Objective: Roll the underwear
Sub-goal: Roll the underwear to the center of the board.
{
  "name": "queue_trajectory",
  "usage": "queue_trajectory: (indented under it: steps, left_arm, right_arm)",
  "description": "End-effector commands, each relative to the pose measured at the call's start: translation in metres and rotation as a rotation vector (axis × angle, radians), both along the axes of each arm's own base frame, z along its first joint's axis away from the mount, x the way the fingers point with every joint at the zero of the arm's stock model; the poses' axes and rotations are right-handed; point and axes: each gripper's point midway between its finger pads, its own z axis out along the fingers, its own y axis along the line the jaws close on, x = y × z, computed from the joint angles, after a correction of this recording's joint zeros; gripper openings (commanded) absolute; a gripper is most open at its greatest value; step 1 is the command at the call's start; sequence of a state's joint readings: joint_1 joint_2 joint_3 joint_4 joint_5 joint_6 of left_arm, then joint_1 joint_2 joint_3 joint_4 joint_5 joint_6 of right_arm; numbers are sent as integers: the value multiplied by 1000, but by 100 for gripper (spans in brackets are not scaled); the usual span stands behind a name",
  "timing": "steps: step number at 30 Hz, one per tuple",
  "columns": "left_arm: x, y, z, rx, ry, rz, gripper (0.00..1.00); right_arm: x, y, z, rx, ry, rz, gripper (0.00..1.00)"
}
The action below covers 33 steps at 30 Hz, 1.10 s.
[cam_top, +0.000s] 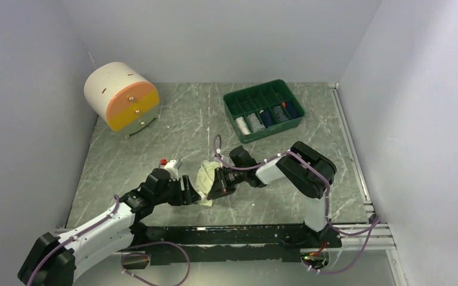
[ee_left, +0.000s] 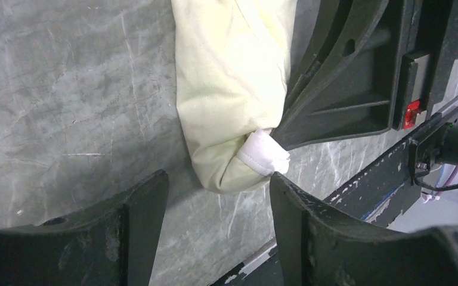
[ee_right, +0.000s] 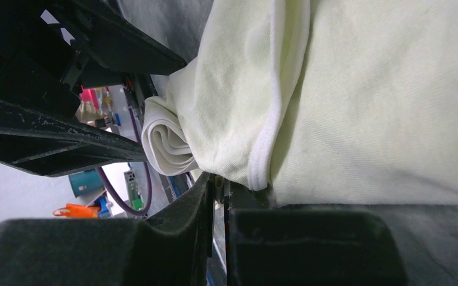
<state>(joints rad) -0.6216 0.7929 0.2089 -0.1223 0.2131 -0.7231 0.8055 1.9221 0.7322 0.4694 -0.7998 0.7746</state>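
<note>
Marbled grey tabletop (cam_top: 155, 149) (pale walls (cam_top: 214, 36)) bears underwear (cam_top: 204, 177), right gripper (ee_right: 219, 193) pinching it, left gripper (ee_left: 217, 182) agape.

Seen from above, both arms close over the cream-white cloth underwear (cam_top: 204, 176), hiding its two sides. In the left wrist view the garment runs off the top edge, and the bottom edge cuts the left gripper (ee_left: 217, 190) across its black fingers (ee_left: 140, 220). From the right wrist, the right gripper (ee_right: 219, 182) meets the hem; the cloth is pinched there. The contents of the green plastic compartment tray (cam_top: 233, 118) are too small to identify.
</note>
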Motion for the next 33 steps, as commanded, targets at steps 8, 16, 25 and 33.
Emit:
queue_trajectory:
  steps: [8,16,25,33]
  left_arm:
    - [1,-9,4,-13,-16,-58,69]
    - [9,11,-6,80,3,54,59]
    - [11,16,-17,101,39,112,45]
    - [2,18,-33,124,95,100,36]
  right_arm:
    - [8,-10,-16,-77,-19,-50,9]
    - [7,-8,-12,-63,-14,-54,9]
    - [9,-5,10,-7,-36,-61,13]
    - [12,-5,31,38,-94,-90,26]
